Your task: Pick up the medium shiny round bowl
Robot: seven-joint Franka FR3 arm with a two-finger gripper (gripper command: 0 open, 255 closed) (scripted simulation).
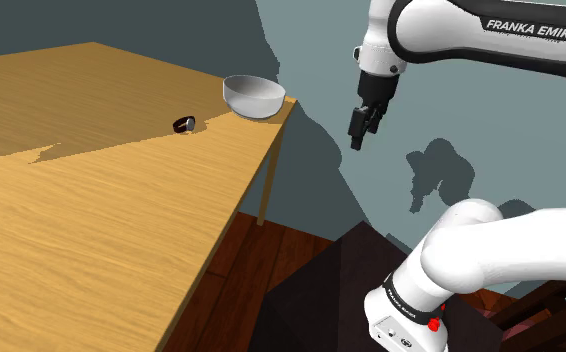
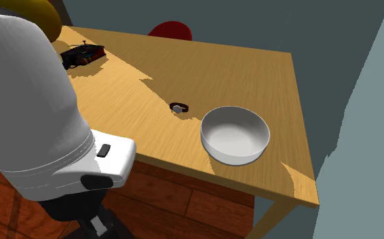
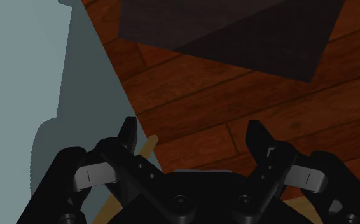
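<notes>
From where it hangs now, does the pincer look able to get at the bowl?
Probably yes. The pincer is open, just off the table's corner; the bowl stands upright near that corner, nothing between them. The small dark object lies on the bowl's far side.

Wooden table (image 1: 91, 230) by a grey-blue wall (image 1: 311, 60)
Light and shadow patch the tabletop; reddish plank floor (image 1: 233, 270) lies beneath.

The small dark thing (image 2: 178, 107) just beside the bowl (image 2: 235, 134) looks like a wristwatch. Farther from the bowl, the white arm (image 2: 28, 102) hides part of the table (image 2: 252, 75) and a yellow shape (image 2: 45, 19)
</notes>
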